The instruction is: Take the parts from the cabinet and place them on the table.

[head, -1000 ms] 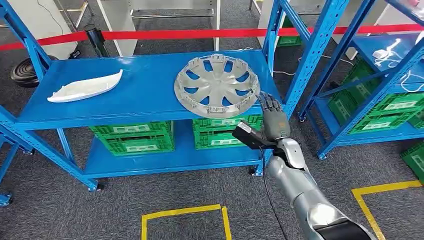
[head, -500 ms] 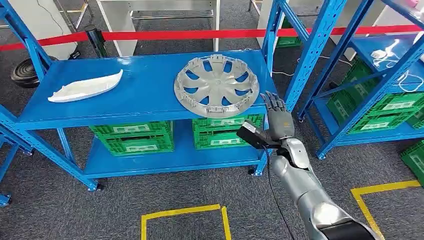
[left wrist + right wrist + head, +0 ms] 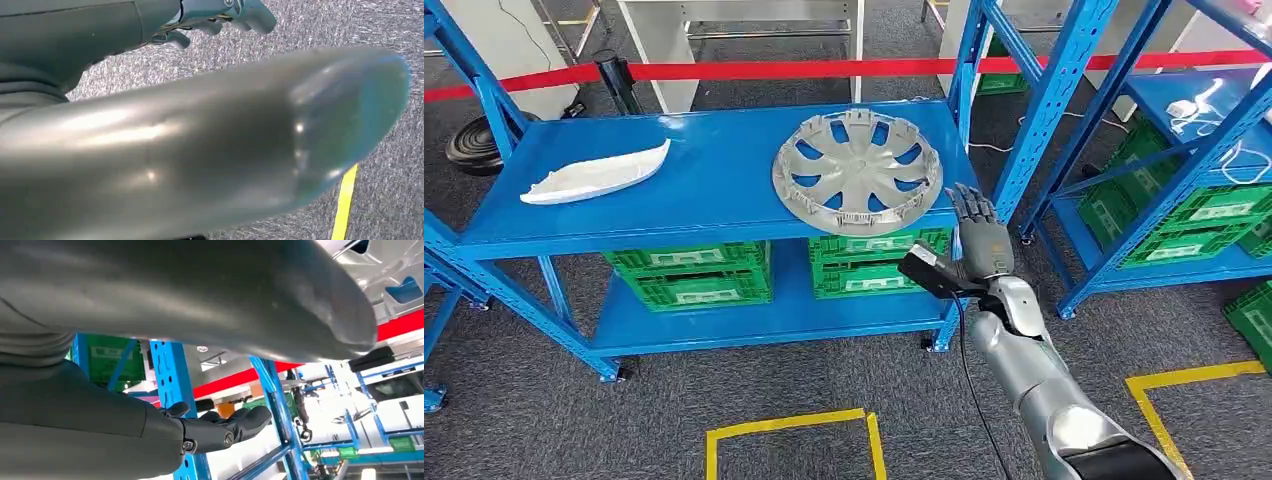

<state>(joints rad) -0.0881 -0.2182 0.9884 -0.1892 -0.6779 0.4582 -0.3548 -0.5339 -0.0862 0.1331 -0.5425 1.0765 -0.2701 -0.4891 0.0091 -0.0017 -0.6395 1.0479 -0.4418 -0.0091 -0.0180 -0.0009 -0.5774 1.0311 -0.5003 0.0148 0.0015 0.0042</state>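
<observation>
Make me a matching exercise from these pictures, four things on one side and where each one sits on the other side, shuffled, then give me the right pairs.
Things:
1. hubcap
2. white part
3. green crates
4. right hand

Places:
A. on the lower shelf of the blue rack
B. left end of the top shelf
C. just off the front right corner of the top shelf, holding nothing
D. right end of the top shelf

Pairs: 1-D, 2-B, 3-A, 4-C

no legible text, labels or numbers
</observation>
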